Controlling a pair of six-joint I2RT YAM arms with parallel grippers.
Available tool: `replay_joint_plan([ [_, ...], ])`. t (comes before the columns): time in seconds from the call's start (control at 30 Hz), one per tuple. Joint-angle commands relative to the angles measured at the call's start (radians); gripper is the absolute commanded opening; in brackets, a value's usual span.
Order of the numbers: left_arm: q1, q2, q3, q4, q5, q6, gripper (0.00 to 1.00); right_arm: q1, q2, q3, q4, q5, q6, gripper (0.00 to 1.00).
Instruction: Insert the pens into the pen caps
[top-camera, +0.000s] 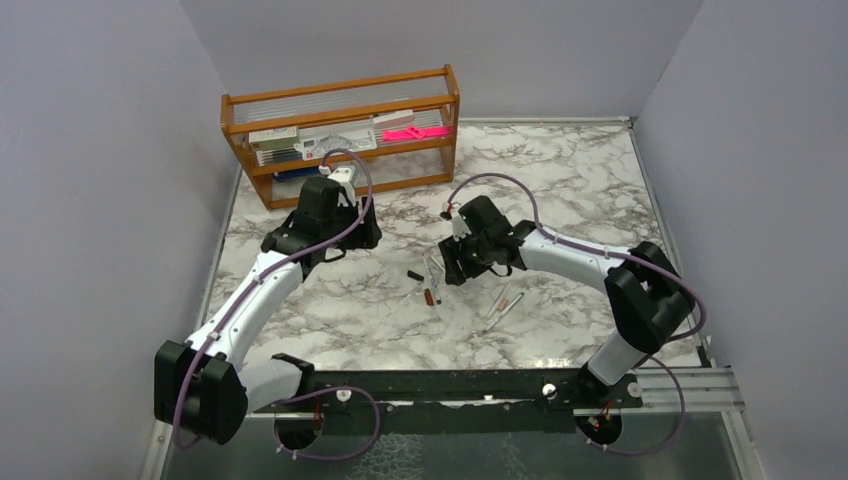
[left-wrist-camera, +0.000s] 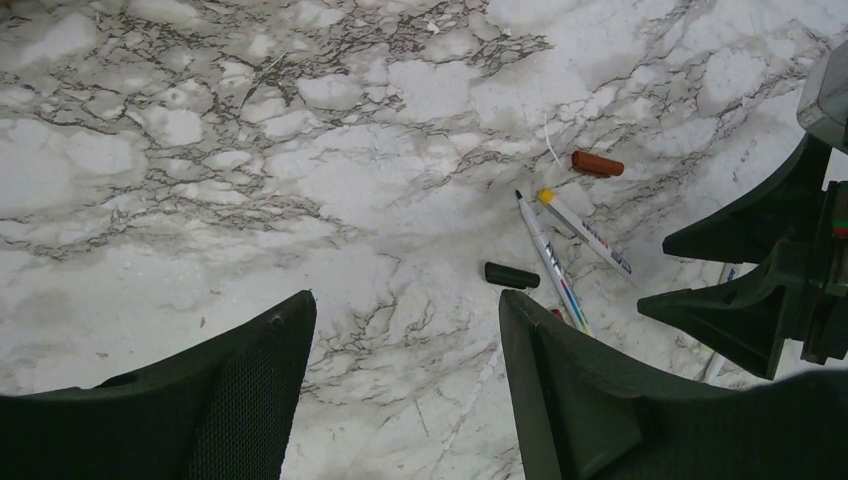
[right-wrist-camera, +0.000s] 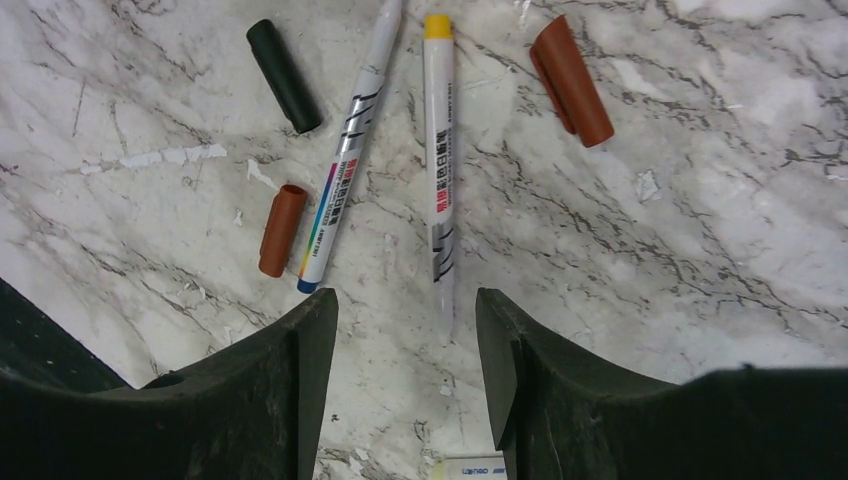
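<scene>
White barrels lie side by side on the marble table (right-wrist-camera: 700, 230) under my right wrist camera. None of the caps is on either pen. The striped pen (right-wrist-camera: 345, 150) has a rainbow band and a blue end. The yellow pen (right-wrist-camera: 438, 170) runs nearly straight toward me, and its pale end reaches into the gap of the right gripper (right-wrist-camera: 405, 305). That gripper is released. Its fingers (right-wrist-camera: 290, 390) stand well apart on either side of the pen's end, touching nothing that I can see.

A black cap (right-wrist-camera: 285, 75) lies left of the striped pen, apart from it. A short brown cap (right-wrist-camera: 283, 230) lies just beside that pen's blue end. A clipped brown cap (right-wrist-camera: 572, 80) sits to the right of the yellow pen, also apart.

My left gripper (left-wrist-camera: 405, 305) is released too, with only bare marble between its fingers. In its view the pens and caps lie off to the right.

From overhead I see two more pens (top-camera: 500, 305) lying together near the right arm, a little apart from the cluster. A wooden rack (top-camera: 340, 100) stands at the far left corner.
</scene>
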Motion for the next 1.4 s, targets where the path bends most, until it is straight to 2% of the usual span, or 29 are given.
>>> replay_joint_plan([
  [0.0,-0.002,-0.04,-0.027,-0.029,-0.03,-0.014,0.7,0.021,0.025,-0.004,0.025,0.05,0.023,0.54],
  [0.33,-0.002,-0.047,-0.053,-0.03,-0.022,-0.024,0.7,0.041,0.1,-0.018,-0.002,0.15,0.029,0.44],
  [0.4,-0.002,-0.046,-0.053,-0.03,-0.021,-0.028,0.7,0.043,0.104,-0.024,-0.001,0.162,0.031,0.34],
  [0.57,-0.003,-0.059,-0.05,-0.032,-0.072,-0.056,0.7,0.045,0.079,-0.035,0.002,0.216,0.04,0.02],
  [0.63,-0.002,-0.068,-0.048,-0.033,-0.086,-0.069,0.72,0.046,0.061,-0.042,0.008,0.229,0.034,0.02],
  [0.73,-0.002,-0.07,-0.035,-0.028,-0.061,-0.098,0.89,0.046,0.007,-0.05,0.019,0.227,0.02,0.01],
  [0.8,-0.002,-0.062,-0.016,-0.016,-0.011,-0.125,0.92,0.046,-0.053,-0.056,0.037,0.199,0.009,0.02],
  [0.9,-0.003,-0.036,-0.001,0.057,0.16,-0.155,0.77,0.045,-0.141,-0.054,0.067,0.097,-0.027,0.01],
  [1.0,-0.002,0.008,-0.01,0.154,0.335,-0.204,0.67,0.046,-0.192,-0.034,0.091,-0.028,-0.068,0.01],
  [1.07,-0.006,0.03,-0.021,0.232,0.445,-0.231,0.66,0.047,-0.201,-0.005,0.079,-0.078,-0.083,0.02],
  [1.2,-0.014,0.047,-0.016,0.316,0.529,-0.259,0.66,0.047,-0.211,0.041,0.068,-0.132,-0.099,0.01],
  [1.37,-0.02,0.082,-0.011,0.368,0.547,-0.299,0.63,0.047,-0.234,0.074,0.063,-0.169,-0.106,0.01],
])
